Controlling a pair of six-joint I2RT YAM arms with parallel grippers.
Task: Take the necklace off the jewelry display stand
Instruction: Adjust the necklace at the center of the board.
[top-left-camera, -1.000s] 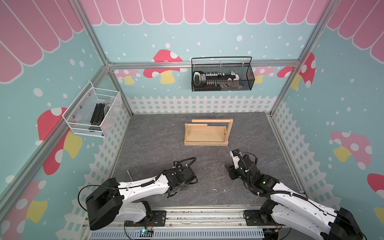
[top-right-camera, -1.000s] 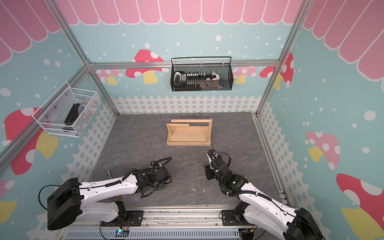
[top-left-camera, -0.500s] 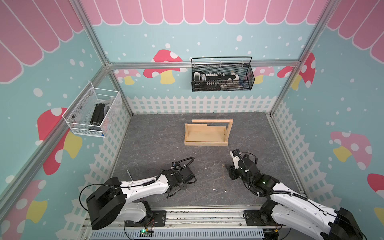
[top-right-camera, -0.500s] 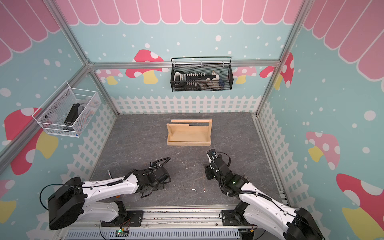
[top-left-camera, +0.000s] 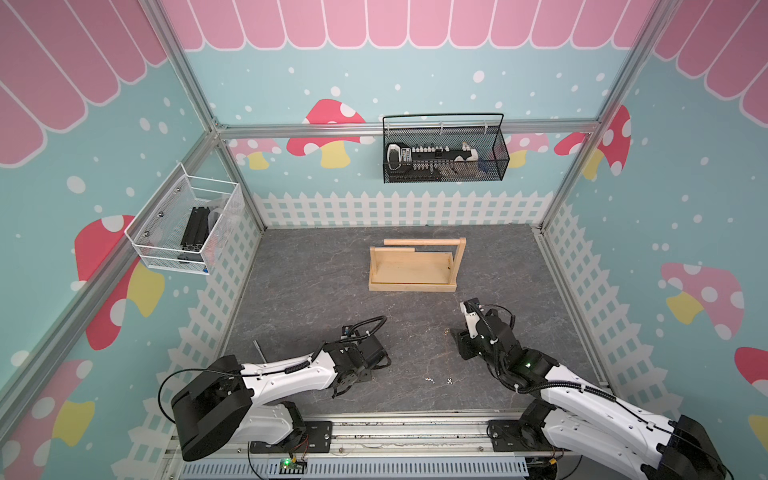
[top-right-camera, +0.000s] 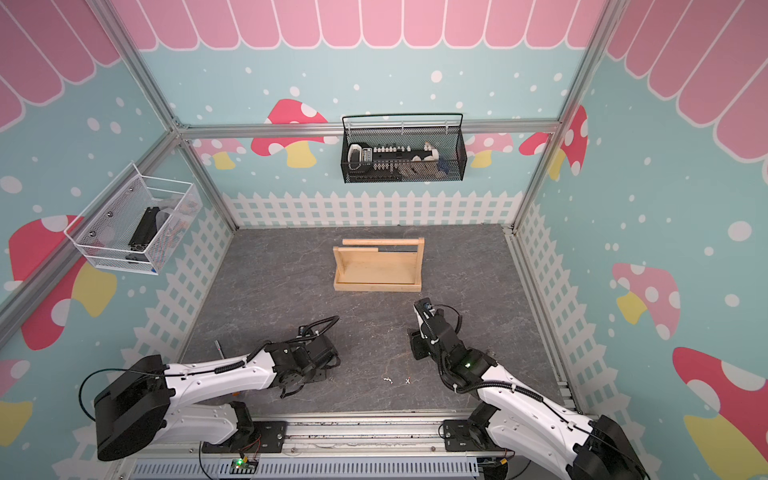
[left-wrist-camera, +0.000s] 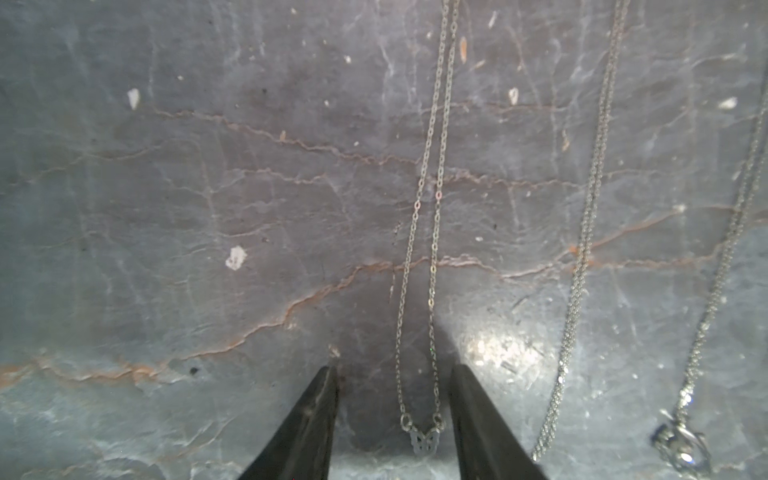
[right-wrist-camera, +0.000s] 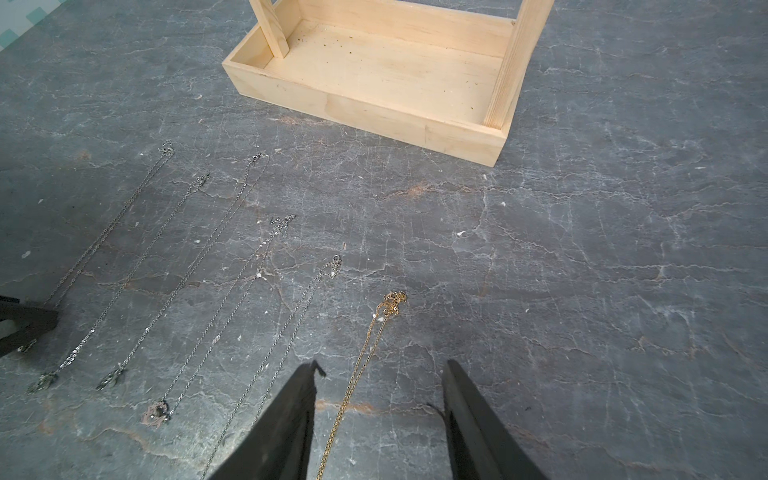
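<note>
Jewelry display stand (top-left-camera: 411, 270) mid-mat, dowel bar (top-left-camera: 424, 242) bare in both top views. Silver necklaces (right-wrist-camera: 199, 266) lie in a row on grey mat (top-left-camera: 316, 291).

Your left gripper (left-wrist-camera: 392, 370): jaws apart, astride butterfly-pendant necklace (left-wrist-camera: 424, 440), gripping nothing.

Your right gripper (right-wrist-camera: 382, 362): jaws parted, empty, over gold necklace (right-wrist-camera: 365, 353).

Judgement: left gripper going down, about to close on the necklace.
</note>
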